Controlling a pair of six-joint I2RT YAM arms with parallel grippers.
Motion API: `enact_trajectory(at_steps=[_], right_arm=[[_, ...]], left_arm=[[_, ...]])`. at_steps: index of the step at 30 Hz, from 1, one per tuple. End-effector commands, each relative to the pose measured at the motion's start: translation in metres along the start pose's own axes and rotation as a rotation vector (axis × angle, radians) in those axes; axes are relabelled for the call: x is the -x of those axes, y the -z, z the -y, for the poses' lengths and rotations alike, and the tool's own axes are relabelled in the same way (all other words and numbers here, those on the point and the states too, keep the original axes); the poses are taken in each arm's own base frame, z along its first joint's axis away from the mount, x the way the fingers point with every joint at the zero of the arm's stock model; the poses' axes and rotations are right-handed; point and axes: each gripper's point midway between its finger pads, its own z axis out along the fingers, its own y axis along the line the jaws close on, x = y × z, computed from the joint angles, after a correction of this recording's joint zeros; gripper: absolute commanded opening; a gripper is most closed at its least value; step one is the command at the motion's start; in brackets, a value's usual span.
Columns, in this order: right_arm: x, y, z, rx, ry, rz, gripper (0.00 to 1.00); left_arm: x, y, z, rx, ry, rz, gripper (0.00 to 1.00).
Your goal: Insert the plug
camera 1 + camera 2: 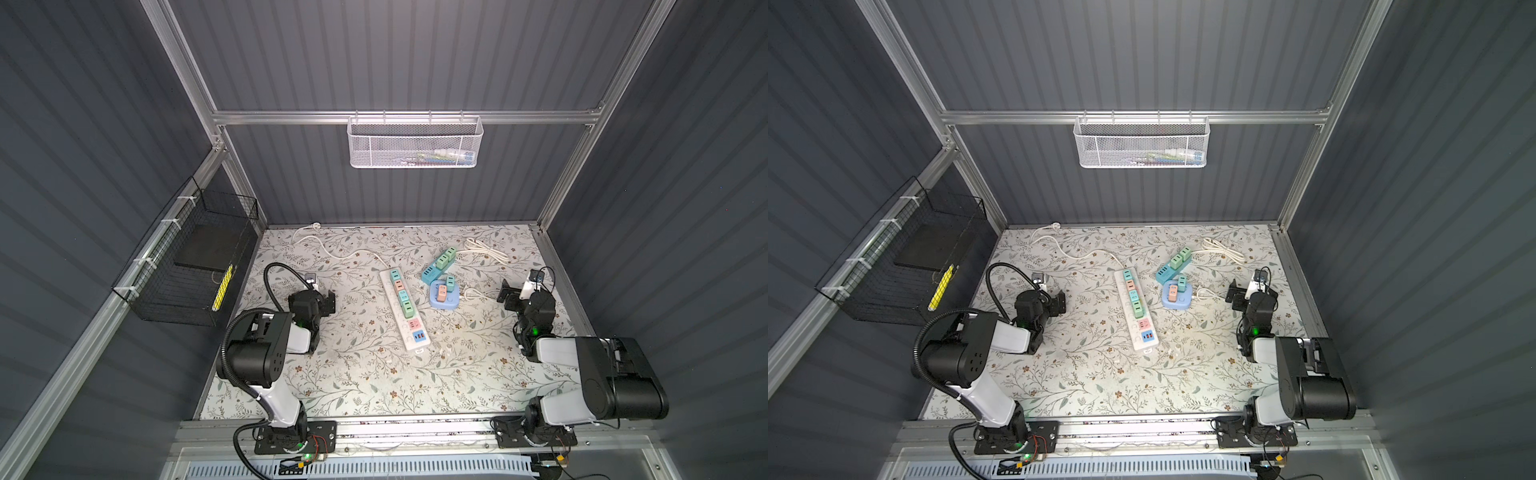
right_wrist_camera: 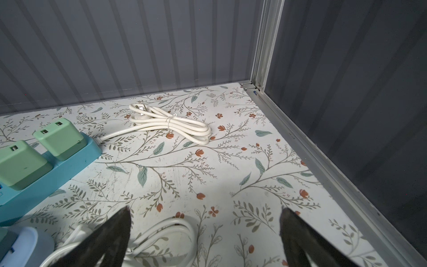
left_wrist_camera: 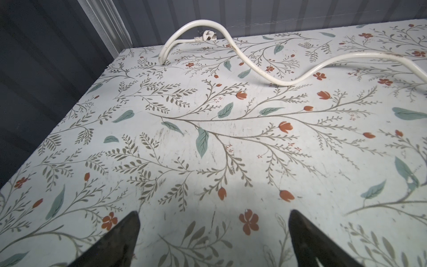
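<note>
A white power strip lies mid-table, carrying several coloured adapters. Its white cable runs to a white plug lying loose at the back left. A blue strip with green adapters and a round blue socket sit to the right. The blue strip's coiled cable ends in a second plug. My left gripper hangs open over bare table, left of the white strip. My right gripper is open beside a cable loop.
A white mesh basket hangs on the back wall and a black wire basket on the left wall. An aluminium frame rail borders the table's right edge, close to my right gripper.
</note>
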Motion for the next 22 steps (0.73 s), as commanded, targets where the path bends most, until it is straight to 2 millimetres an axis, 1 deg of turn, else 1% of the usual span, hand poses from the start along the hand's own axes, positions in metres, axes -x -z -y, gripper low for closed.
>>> enact_trajectory(at_steps=[1, 10, 14, 22], right_arm=[[0.0017, 0.0010, 0.0022, -0.010, -0.017, 0.014, 0.99], [0.0014, 0.0010, 0.0023, -0.011, -0.016, 0.013, 0.99], [0.0028, 0.0008, 0.0021, -0.010, -0.017, 0.017, 0.99], [0.0015, 0.0009, 0.0023, -0.010, -0.016, 0.013, 0.99]], left_arm=[[0.0090, -0.0009, 0.0002, -0.007, 0.018, 0.024, 1.00], [0.0078, -0.0015, 0.0003, -0.007, 0.016, 0.020, 1.00], [0.0067, -0.0071, -0.0029, -0.048, 0.057, -0.005, 1.00], [0.0070, -0.0053, -0.0027, -0.049, 0.051, 0.006, 1.00]])
